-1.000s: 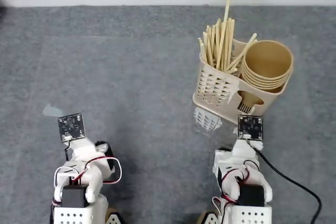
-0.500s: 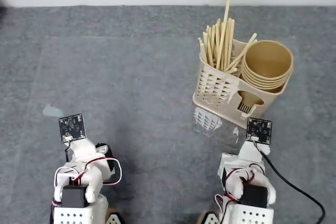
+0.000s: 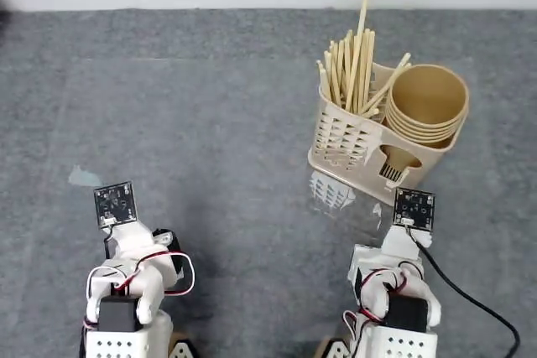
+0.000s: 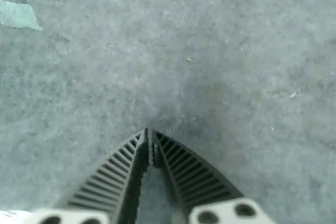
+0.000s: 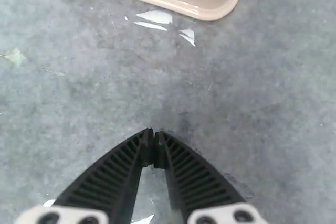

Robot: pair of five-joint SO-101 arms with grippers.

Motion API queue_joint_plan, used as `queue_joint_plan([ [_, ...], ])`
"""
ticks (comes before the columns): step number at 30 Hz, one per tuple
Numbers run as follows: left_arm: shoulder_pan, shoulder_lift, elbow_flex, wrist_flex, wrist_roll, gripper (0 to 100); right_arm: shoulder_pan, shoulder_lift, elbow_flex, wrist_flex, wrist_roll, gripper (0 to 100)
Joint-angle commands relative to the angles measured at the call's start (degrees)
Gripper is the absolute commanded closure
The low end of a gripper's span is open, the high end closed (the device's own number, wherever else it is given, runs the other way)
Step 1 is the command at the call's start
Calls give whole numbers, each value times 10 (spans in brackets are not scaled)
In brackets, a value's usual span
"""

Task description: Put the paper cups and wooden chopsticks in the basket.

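— Where are the paper cups (image 3: 426, 100)?
— Stacked in the basket (image 3: 344, 144), in the compartment beside the wooden chopsticks (image 3: 351, 69), which stand upright in theirs.
— And the arms?
— Both are folded back at the near side of the grey mat (image 3: 210, 106). The left gripper (image 4: 149, 137) is clenched on nothing. The right gripper (image 5: 153, 137) is the same, near the basket's corner.

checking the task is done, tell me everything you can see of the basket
The basket is beige and plastic-looking, with slotted walls and two compartments. It stands upright on the grey mat, toward the far right. One compartment holds the wooden chopsticks standing on end, the other the stacked paper cups.
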Motion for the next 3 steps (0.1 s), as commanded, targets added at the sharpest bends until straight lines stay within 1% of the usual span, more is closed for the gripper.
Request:
queue_joint_plan([
  [1, -1, 1, -4, 3, 5, 987, 4, -8, 9, 2, 0, 990],
  [3, -1, 1, -4, 3, 5, 987, 4, -8, 9, 2, 0, 990],
])
